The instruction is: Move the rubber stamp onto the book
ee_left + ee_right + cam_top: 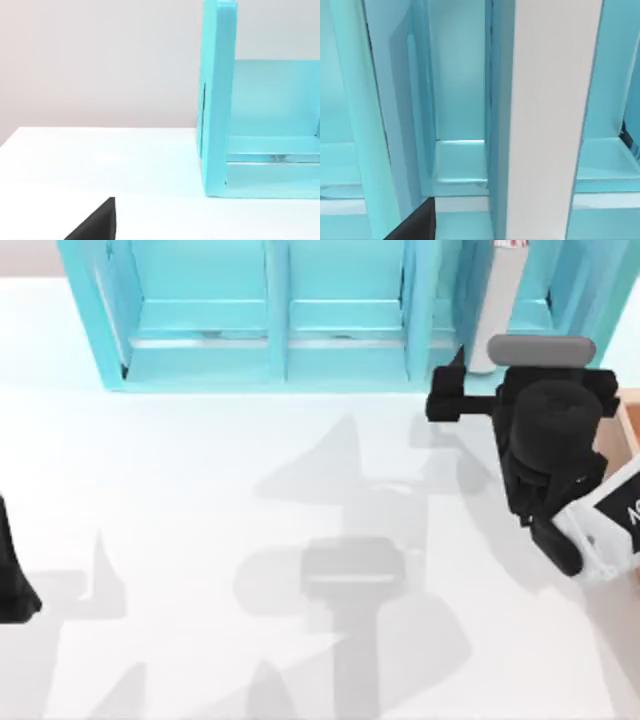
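Right gripper (447, 400), upper right of the frame, faces the book (495, 330) standing upright in the shelf (270, 330); open or closed, I cannot tell. Probably the book must first come out. Left gripper (12, 585) is parked at the left edge.

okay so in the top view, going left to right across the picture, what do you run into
Left arm parked at the left edge → teal shelf unit along the far side → right arm in front of the shelf's right end, by a white upright object → tan box edge.
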Action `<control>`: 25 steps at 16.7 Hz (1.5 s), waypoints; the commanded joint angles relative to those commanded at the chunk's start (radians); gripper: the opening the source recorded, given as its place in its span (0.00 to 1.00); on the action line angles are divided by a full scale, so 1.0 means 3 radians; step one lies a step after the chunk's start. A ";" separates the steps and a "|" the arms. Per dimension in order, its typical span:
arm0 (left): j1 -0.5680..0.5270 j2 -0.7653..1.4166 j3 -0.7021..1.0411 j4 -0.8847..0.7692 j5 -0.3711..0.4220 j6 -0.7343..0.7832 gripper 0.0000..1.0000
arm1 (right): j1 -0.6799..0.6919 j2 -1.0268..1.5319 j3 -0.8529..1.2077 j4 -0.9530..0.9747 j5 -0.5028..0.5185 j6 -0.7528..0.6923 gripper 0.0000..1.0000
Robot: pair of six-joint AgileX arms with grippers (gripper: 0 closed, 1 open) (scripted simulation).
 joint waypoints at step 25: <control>0.0000 0.0000 0.0000 0.0000 0.0000 0.0000 1.00 | -0.0341 0.0805 0.1477 -0.0631 -0.0339 -0.0054 0.47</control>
